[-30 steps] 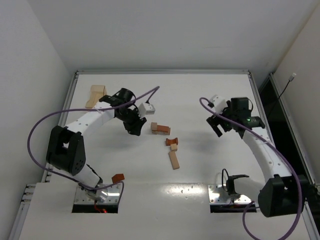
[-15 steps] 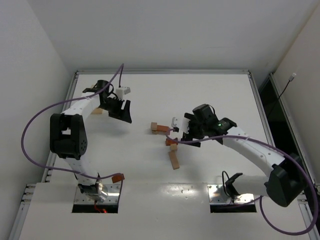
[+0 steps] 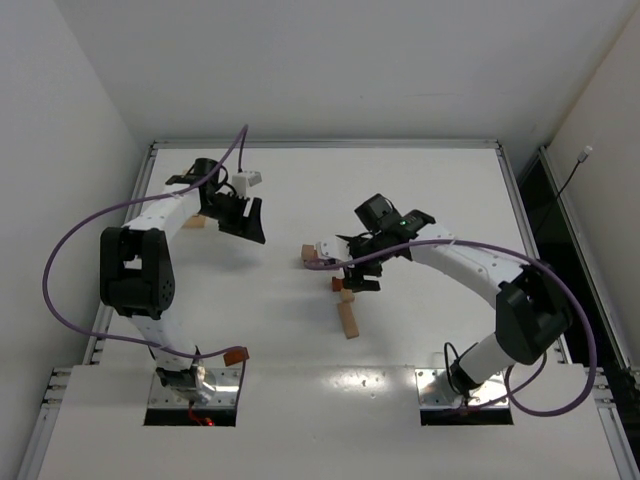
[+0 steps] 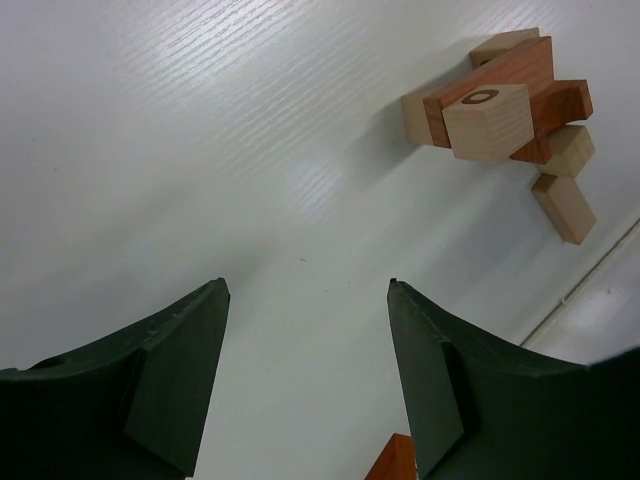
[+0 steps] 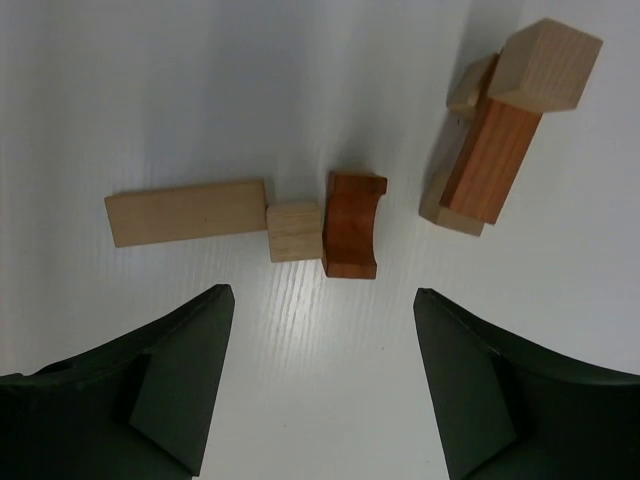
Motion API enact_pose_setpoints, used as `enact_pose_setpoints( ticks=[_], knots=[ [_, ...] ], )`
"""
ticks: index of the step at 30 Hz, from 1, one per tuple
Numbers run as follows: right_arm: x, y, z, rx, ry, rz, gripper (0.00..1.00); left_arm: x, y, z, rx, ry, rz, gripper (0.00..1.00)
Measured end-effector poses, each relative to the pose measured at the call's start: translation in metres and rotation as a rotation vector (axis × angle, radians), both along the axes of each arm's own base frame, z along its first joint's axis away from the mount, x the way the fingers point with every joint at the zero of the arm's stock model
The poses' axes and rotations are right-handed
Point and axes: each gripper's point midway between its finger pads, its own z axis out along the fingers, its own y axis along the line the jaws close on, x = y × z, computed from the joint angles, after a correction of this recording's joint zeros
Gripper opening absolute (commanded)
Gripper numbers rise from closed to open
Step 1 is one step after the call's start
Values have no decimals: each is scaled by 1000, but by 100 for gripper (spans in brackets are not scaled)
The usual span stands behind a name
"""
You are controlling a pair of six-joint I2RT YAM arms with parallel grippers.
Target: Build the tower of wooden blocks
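From above, you see the left gripper [image 3: 243,222] hanging over the table [image 3: 430,180] toward its far-left corner, and the right gripper [image 3: 358,275] low over the wood blocks [image 3: 348,320] at mid-table. Through the left wrist camera, your jaws stand apart with nothing between them, and a stacked cluster [image 4: 497,105] of blocks lies well ahead. Through the right wrist camera, the jaws gape empty above a pale bar [image 5: 187,212], a cube [image 5: 294,231] and a reddish arched piece [image 5: 353,224], touching in a row.

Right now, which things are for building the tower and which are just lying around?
For the tower: stacked blocks, reddish curved block, small pale cube, long pale bar.
Lying about: pale wooden piece at far left, purple cables.
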Motion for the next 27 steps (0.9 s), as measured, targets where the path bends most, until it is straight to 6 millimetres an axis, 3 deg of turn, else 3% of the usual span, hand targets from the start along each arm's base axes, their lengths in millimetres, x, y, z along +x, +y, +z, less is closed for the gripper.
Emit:
enact_pose_setpoints(
  ticks=[11, 27],
  knots=[
    [-14, 5, -29, -64, 95, 97, 59, 5, 1, 0, 7, -24, 0, 61],
    [-6, 7, -59, -180, 78, 119, 55, 12, 3, -17, 25, -12, -5, 61]
  ],
)
